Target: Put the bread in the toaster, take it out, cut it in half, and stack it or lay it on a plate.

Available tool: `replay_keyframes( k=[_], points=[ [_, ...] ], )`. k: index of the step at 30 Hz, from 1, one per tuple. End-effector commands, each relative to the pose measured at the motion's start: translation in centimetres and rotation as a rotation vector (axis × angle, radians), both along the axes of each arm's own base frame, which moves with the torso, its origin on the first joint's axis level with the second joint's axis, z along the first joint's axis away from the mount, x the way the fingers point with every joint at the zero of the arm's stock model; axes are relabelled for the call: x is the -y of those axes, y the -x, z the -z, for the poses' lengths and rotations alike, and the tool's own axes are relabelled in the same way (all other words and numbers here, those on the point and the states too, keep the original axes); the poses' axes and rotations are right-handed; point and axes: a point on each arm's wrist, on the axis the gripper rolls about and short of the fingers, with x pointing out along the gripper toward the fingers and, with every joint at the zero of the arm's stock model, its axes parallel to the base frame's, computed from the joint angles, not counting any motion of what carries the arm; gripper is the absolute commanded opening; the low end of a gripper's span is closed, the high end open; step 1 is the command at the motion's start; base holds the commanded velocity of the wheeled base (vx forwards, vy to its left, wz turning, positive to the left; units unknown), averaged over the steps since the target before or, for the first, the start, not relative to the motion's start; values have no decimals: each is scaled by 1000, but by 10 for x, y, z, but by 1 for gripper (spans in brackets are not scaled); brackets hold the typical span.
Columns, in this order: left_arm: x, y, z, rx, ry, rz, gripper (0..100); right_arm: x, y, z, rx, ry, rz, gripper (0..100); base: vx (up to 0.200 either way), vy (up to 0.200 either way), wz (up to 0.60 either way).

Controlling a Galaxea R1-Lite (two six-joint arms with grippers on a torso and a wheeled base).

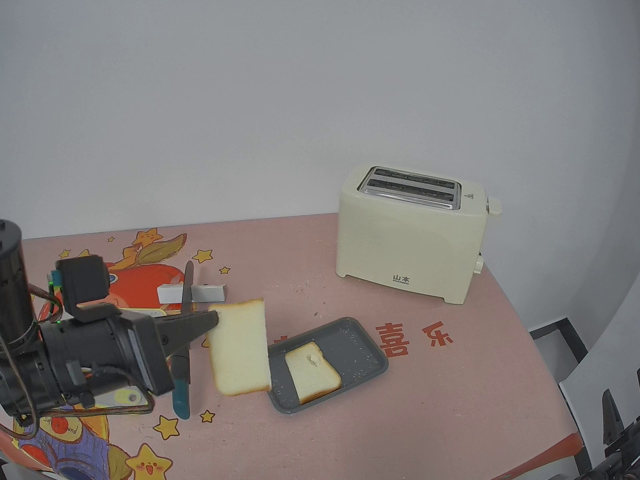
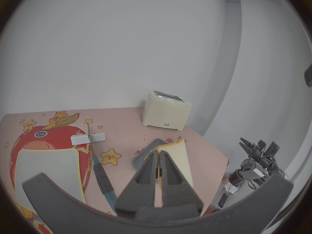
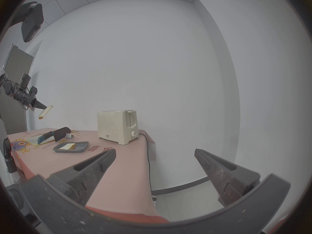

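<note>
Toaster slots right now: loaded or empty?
Empty. Both slots of the toaster show only dark gaps and wire guides; one bread slice hangs in the left hand, a second slice lies in the grey tray.

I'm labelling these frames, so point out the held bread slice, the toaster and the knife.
held bread slice [image 1: 239,358], head view, centre of its flat face
toaster [image 1: 407,245], head view, front wall
knife [image 1: 180,388], head view, teal handle

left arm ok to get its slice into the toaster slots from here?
Probably yes. The left gripper holds the bread slice up off the table, the toaster slots look empty, and nothing stands between them.
</note>
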Motion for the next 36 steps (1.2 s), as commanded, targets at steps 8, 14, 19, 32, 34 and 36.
replay_keyframes(
  k=[8,14,19,32,34,36],
  points=[
    [55,-36,20,-242,84,-124,0,0,0,5,-1,0,0,100,0,0,0],
    [59,-41,17,-256,114,-145,0,0,0,5,-1,0,0,100,0,0,0],
    [60,-53,25,-272,96,-183,0,0,0,5,-1,0,0,100,0,0,0],
    [72,-82,57,-380,55,-264,0,0,0,5,-1,0,0,100,0,0,0],
    [72,-83,59,-382,46,-266,0,0,0,5,-1,0,0,100,0,0,0],
    [71,-82,62,-389,38,-267,0,0,0,5,-1,0,0,100,0,0,0]
  ],
)
